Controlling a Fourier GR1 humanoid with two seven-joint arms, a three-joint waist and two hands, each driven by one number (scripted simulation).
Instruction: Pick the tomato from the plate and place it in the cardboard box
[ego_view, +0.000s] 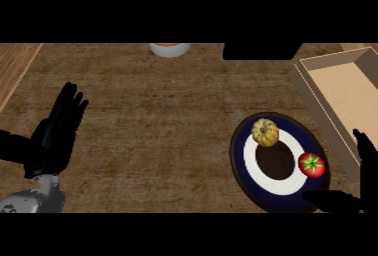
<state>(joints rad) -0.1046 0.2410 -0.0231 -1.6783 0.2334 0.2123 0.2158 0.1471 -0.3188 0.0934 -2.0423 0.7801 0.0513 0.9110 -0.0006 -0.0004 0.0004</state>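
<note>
Cardboard box (347, 95) running off the right edge, right hand (365, 152) mostly out of view there, white bowl (170, 49) clipped at the top, contents unclear.

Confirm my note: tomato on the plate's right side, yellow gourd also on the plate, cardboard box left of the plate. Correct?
One point is wrong: the head view shows the cardboard box right of the plate, not left. The tomato is on the plate's right side, and the yellow gourd is also on the plate.
</note>
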